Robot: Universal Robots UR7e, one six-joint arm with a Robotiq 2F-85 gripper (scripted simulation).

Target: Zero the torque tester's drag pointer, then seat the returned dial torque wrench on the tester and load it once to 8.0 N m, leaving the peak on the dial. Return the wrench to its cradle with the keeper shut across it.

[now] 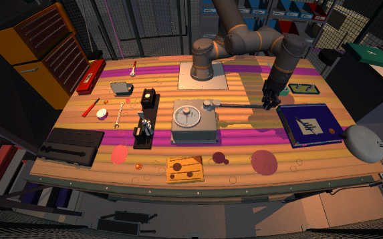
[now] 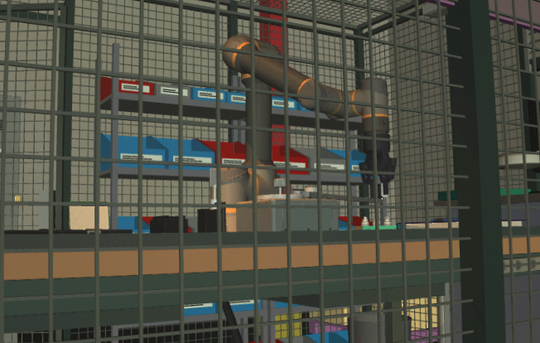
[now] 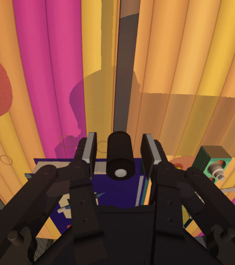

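The dial torque wrench (image 1: 237,106) sits with its head on the grey torque tester (image 1: 194,122), and its shaft reaches right across the bench. The tester's round dial (image 1: 186,116) faces up. My gripper (image 1: 268,105) stands at the wrench's black handle (image 3: 120,155), open around it and holding nothing. The handle's end lies between the fingers without being clamped. The dark cradle (image 1: 146,119) with its keeper stands left of the tester, empty.
Behind the bench stand wire mesh and shelves of bins. A blue tray (image 1: 309,124) lies right of the gripper, with a green fixture (image 1: 303,88) behind it. An orange board (image 1: 184,169) lies at the front edge. A black case (image 1: 70,146) lies front left.
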